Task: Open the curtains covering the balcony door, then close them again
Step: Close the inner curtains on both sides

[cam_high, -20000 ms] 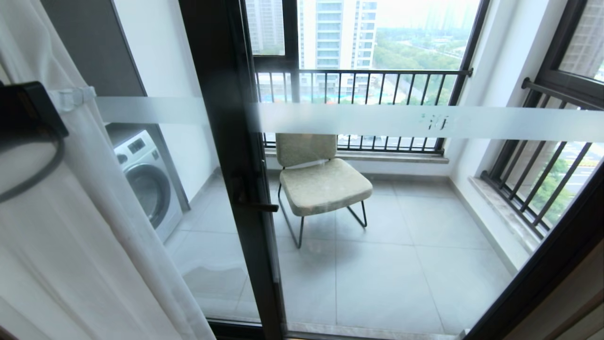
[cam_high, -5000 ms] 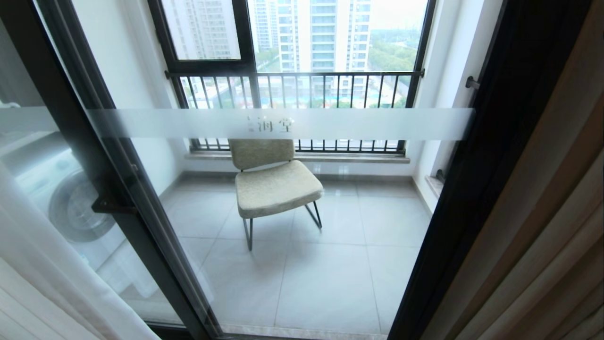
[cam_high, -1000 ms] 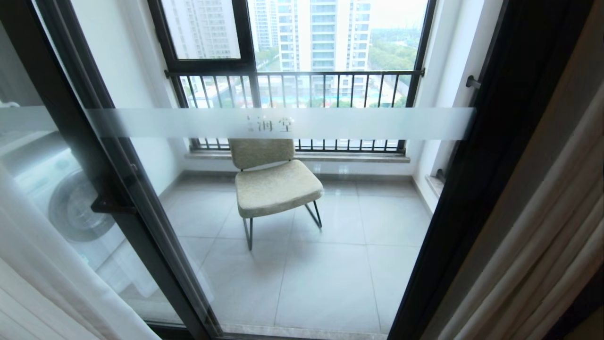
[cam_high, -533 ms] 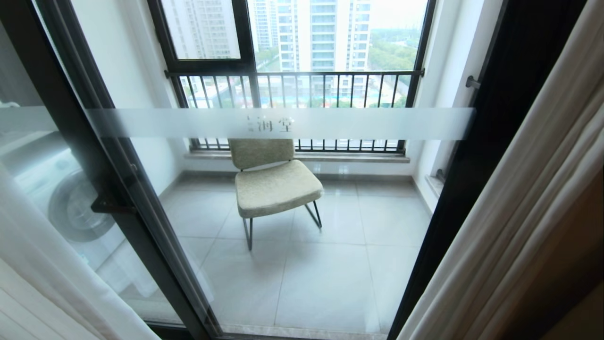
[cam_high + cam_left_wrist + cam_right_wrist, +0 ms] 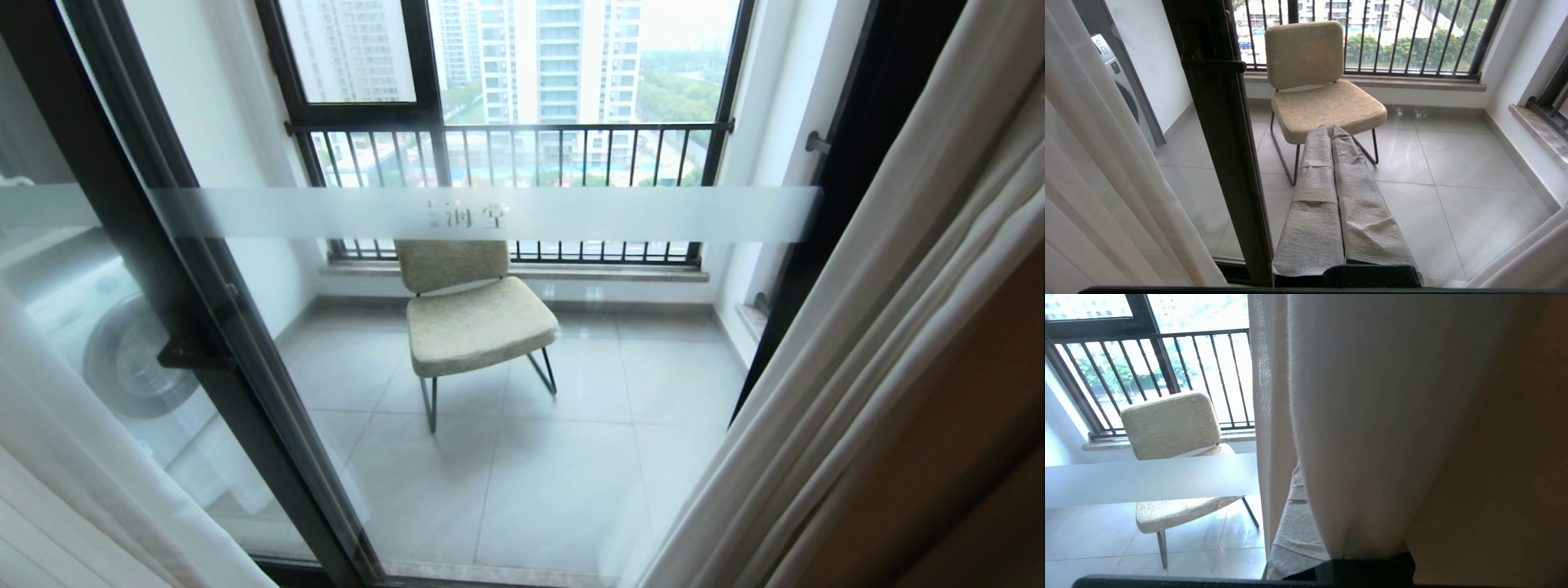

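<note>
So the right-hand curtains [image 5: 882, 351] have swung in a good bit compared to a second ago: back then they hung out at the right edge of the balcony door [image 5: 522, 457], now the pale sheer folds slant across the black frame post and cover the door's lower right corner. Looks to me like the closing half of the job is underway.

The rest of the glass is bare, so you can see straight through to the chair [image 5: 473, 314] out on the balcony tiles. The sheer on the left side [image 5: 90, 457] hangs bunched at the door's left edge, part way over the washing machine [image 5: 122, 343].

The right gripper [image 5: 1298, 522] is buried in the folds, fingers pressed together with the sheer draped over them. Can't say if any fabric is actually pinched, but that's clearly why the cloth slants.

The left gripper [image 5: 1331, 132] is parked low, clamped shut on nothing, pointing at the chair.
</note>
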### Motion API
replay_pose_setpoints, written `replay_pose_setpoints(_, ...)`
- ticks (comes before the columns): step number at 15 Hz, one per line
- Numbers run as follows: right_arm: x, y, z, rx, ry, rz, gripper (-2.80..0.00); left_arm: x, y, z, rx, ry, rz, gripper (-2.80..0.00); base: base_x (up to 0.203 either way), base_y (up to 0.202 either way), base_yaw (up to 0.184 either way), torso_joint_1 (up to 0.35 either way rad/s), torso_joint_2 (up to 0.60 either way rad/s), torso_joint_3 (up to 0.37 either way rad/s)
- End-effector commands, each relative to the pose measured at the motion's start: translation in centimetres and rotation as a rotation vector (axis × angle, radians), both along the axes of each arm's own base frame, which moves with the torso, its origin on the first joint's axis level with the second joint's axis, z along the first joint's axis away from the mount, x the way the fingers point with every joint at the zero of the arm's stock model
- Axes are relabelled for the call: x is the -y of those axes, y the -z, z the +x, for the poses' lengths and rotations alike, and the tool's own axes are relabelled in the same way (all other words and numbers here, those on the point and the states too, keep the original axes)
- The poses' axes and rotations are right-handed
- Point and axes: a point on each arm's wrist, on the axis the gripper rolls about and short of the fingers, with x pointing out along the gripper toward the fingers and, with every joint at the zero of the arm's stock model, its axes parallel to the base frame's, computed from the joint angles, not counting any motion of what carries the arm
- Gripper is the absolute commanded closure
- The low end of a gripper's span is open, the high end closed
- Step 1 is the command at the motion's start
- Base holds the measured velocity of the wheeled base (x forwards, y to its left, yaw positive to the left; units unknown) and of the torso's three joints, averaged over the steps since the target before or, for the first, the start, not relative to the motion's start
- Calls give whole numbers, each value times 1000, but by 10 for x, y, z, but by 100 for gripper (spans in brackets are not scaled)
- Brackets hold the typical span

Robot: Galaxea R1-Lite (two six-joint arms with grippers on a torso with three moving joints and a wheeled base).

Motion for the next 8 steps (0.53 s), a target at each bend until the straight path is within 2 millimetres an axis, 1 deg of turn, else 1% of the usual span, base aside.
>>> replay_pose_setpoints(1, -1, 2, 3, -12, 1, 2, 0, 0, 0, 0, 2, -1, 0, 0, 0, 0, 0, 0, 0, 0)
replay_pose_setpoints(8, 1, 2, 2, -7, 24, 24, 0, 0, 0, 0, 2, -1, 0, 0, 0, 0, 0, 0, 0, 0)
